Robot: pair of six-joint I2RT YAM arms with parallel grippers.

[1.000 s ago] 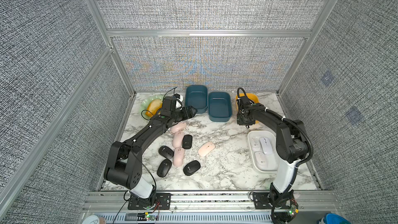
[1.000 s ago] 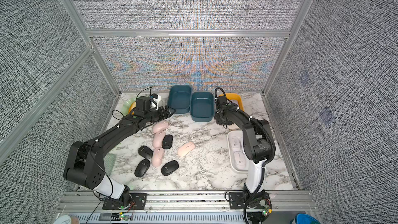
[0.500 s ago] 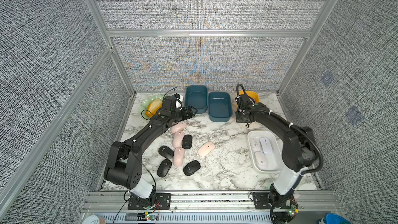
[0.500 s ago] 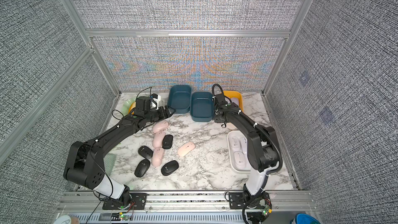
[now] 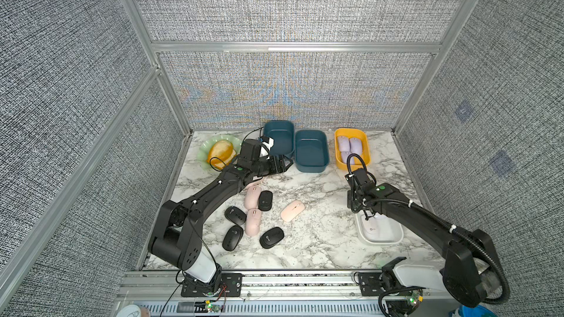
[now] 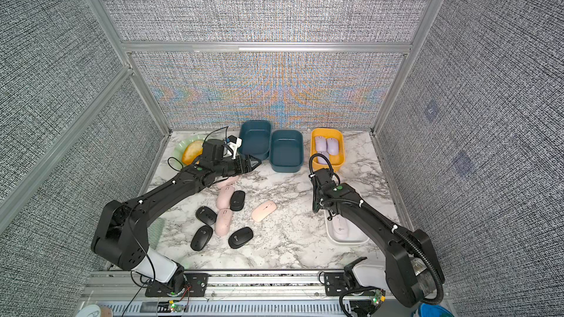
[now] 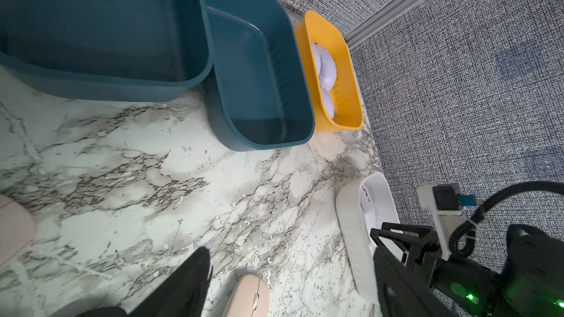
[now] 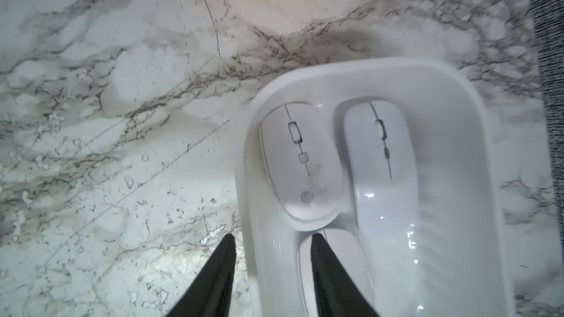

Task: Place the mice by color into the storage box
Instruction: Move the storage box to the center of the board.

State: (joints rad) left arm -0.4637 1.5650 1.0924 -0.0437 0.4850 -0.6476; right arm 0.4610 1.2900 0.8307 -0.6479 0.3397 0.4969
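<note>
mice, form: smooth low ovals, each with a scroll wheel on a centre seam.
black mice point(image 5: 235, 215): four, loose on the marble desk point(image 5: 320, 239), left of centre; one point(image 5: 265, 200) touches a pink one.
pink mice point(image 5: 253, 222): three in plain view among the black, one point(image 5: 292, 210) lying apart toward centre; a fourth point(image 6: 227, 182) half hidden under the left arm.
white mice point(image 8: 381, 163): three, glossy, all in the white box point(image 8: 366, 65); two side by side, the third point(image 8: 345, 257) partly under a finger.
writing: small pale mark on each black shell; one white shell point(image 8: 300, 163) carries a round logo plus a short word, not legible.
yellow box point(image 5: 338, 150): three lilac mice point(image 5: 351, 144); back right.
teal boxes point(image 5: 279, 137) point(image 5: 311, 150): side by side at the back, only bare floors showing.
green plate point(image 5: 203, 150): bread loaf point(image 5: 220, 150); back left.
right fingers point(image 8: 213, 279): apart, straddling the white box's wall, one over the desk, one over the third white mouse; nothing gripped.
left fingers point(image 7: 183, 288): spread wide, nothing between, above the desk in front of the teal boxes.
</note>
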